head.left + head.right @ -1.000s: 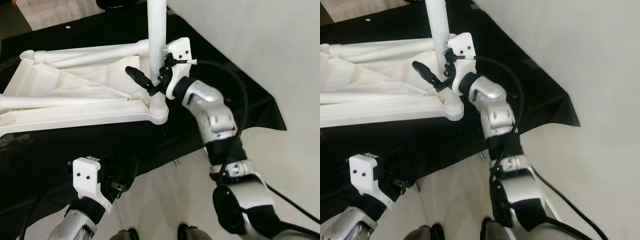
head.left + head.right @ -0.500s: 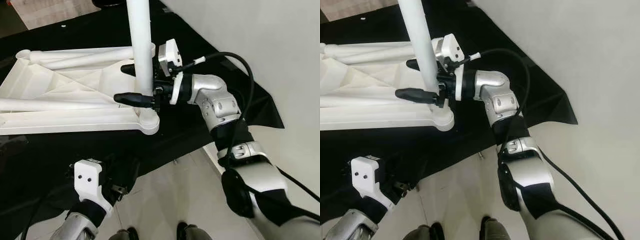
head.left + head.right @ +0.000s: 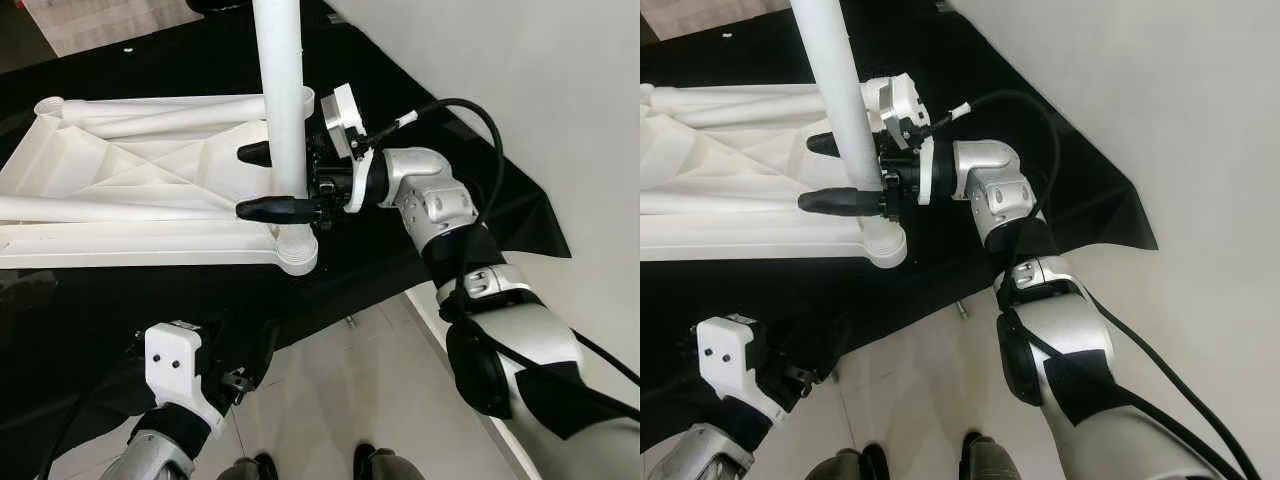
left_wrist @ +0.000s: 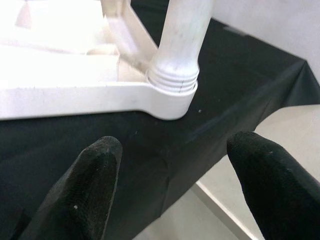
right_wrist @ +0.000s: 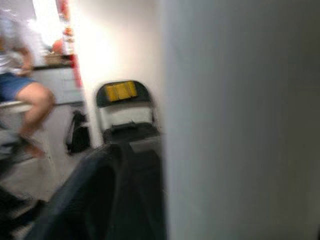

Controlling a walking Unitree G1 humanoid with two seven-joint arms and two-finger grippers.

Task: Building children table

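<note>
Evidently the right gripper (image 3: 272, 182) had turned at the wrist over the last second: a second earlier its fingers pointed left across the table leg (image 3: 279, 95) with the wrist block against it, and by this moment they lay level, one finger on each side of the leg well above its socket. They looked clasped around the leg, though whether both pads pressed on it could not be told. That read as a twisting stroke, so the leg was judged to be going into the corner socket (image 3: 296, 252) of the upturned white tabletop (image 3: 130, 190), directly below the gripper; in the left wrist view the threads at the leg's foot still showed above the socket rim (image 4: 172, 85), so it was probably not fully home. The left gripper (image 4: 175, 175) hung low and well apart, its fingers spread and holding nothing. Another leg (image 3: 160, 110) lay flat on the tabletop beyond the gripper. A black cloth (image 3: 470, 215) lay beneath, and the right arm's cable (image 3: 480, 120) looped close behind the wrist, where further turning might wind it.
</note>
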